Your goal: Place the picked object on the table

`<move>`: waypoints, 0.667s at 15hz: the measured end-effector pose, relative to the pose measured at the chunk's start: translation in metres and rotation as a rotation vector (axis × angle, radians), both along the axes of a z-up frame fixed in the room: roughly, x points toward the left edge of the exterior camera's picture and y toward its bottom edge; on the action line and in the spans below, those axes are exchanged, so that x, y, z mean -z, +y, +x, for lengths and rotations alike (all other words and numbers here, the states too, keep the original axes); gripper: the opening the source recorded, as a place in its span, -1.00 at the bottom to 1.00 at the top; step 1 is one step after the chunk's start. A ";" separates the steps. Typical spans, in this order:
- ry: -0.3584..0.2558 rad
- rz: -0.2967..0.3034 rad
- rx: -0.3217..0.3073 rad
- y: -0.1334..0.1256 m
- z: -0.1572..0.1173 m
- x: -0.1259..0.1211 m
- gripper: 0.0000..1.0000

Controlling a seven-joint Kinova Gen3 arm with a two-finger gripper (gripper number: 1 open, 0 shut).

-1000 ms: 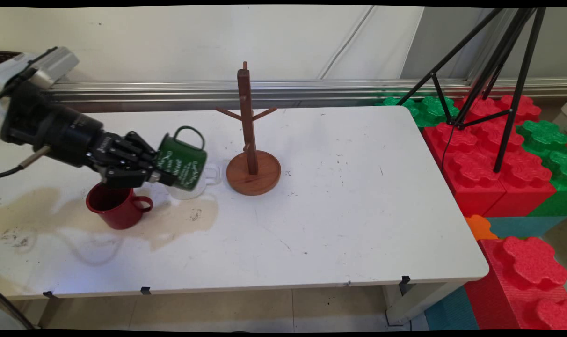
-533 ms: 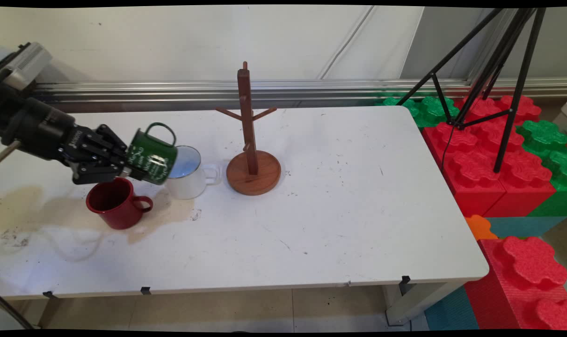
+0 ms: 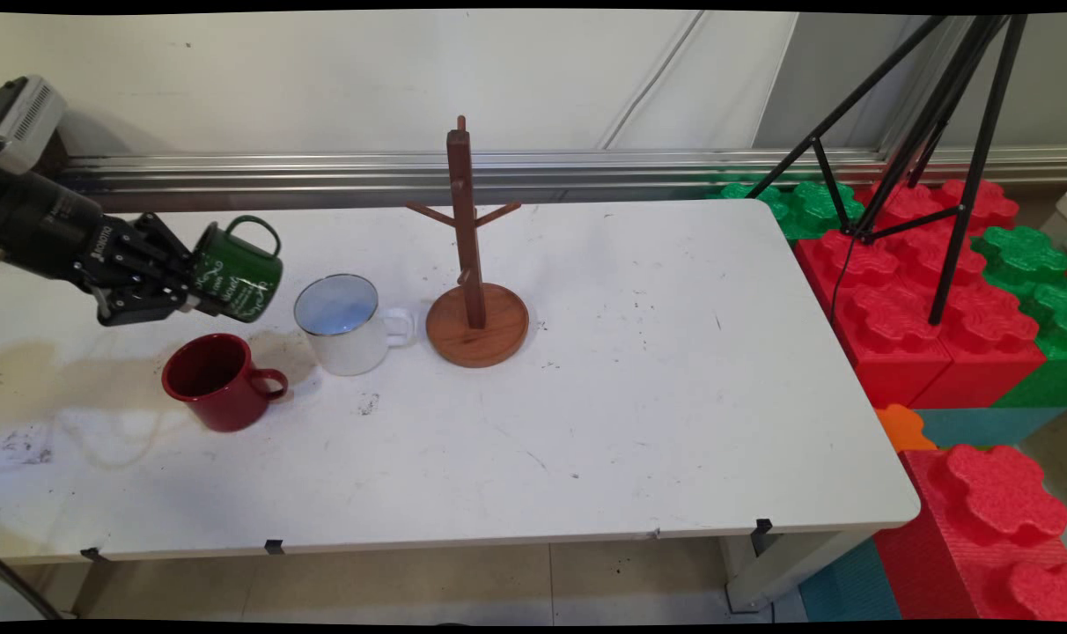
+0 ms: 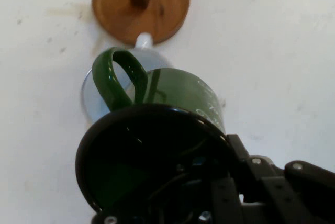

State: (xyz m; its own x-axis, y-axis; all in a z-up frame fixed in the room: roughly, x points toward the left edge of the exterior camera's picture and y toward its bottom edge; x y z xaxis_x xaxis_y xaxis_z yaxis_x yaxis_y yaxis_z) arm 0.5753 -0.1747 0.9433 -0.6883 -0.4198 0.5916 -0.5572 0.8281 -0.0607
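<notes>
A: What sits on the big white surface (image 3: 630, 396)?

B: A wooden mug tree (image 3: 472, 264), a white mug (image 3: 349, 328) and a red mug (image 3: 217, 380), each standing alone.

A: And the hand (image 3: 201, 292)?

B: It pinches the green mug (image 3: 239, 269) by the rim, I think, tipped sideways in the air left of the white mug.

A white table (image 3: 674, 396) carries a red mug (image 3: 218, 380) near its left end, upright, handle pointing right. Just right of it stands a white enamel mug (image 3: 347, 324), handle toward a wooden mug tree (image 3: 474, 291) on a round base with 2 upper pegs. Red and green foam blocks (image 3: 938, 291) and a black tripod (image 3: 930, 132) stand beyond the table's right end.
</notes>
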 end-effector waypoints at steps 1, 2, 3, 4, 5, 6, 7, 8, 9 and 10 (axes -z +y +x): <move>-0.025 -0.005 0.001 -0.001 0.005 0.000 -1.00; -0.046 -0.009 0.003 -0.002 0.009 0.001 -1.00; -0.059 -0.012 0.004 -0.003 0.011 0.002 -1.00; -0.079 -0.016 0.008 -0.004 0.015 0.003 -1.00; -0.092 -0.019 0.011 -0.006 0.017 0.004 -1.00; -0.111 -0.024 0.017 -0.008 0.021 0.005 -1.00; -0.127 -0.028 0.021 -0.010 0.023 0.007 -1.00; -0.142 -0.032 0.026 -0.011 0.026 0.008 -1.00; -0.164 -0.037 0.034 -0.014 0.030 0.010 -1.00; -0.186 -0.041 0.043 -0.017 0.034 0.012 -1.00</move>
State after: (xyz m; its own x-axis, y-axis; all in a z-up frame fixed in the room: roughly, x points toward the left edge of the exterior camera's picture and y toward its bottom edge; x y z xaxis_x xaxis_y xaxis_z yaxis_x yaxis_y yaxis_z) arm 0.6088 -0.1917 0.9312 -0.8040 -0.3659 0.4687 -0.4975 0.8457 -0.1932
